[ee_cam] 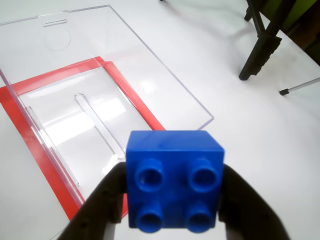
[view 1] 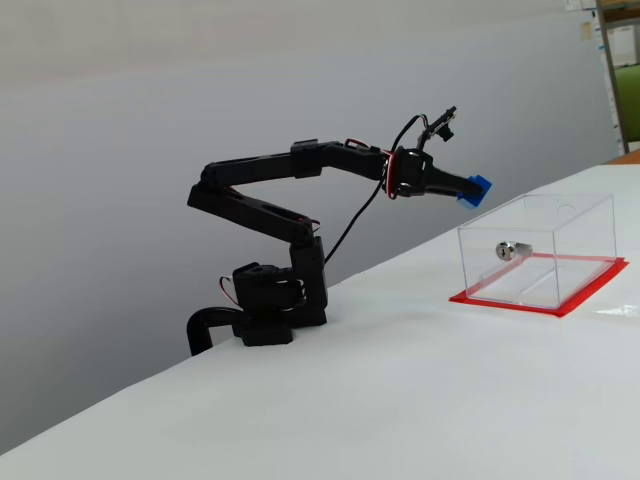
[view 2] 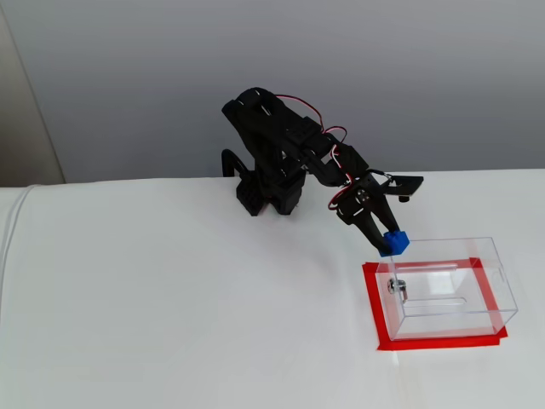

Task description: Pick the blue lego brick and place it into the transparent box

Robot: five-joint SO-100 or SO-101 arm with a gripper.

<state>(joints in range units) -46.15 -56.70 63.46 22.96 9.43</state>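
My gripper (ee_cam: 172,205) is shut on the blue lego brick (ee_cam: 174,180), which fills the bottom of the wrist view with several studs facing the camera. The black fingers (ee_cam: 102,205) clamp its two sides. The transparent box (ee_cam: 150,70) lies just beyond the brick, on its red base sheet (ee_cam: 20,117), with an open top. In both fixed views the brick (view 1: 475,190) (view 2: 393,243) hangs in the air, just above the box's (view 1: 560,215) (view 2: 502,294) edge nearest the arm.
A small silver metal cylinder (view 1: 507,250) (view 2: 396,285) sits inside the box at the end nearest the arm. Dark furniture legs (ee_cam: 260,45) stand beyond the box in the wrist view. The arm's base (view 1: 270,315) stands on the white table (view 1: 350,400).
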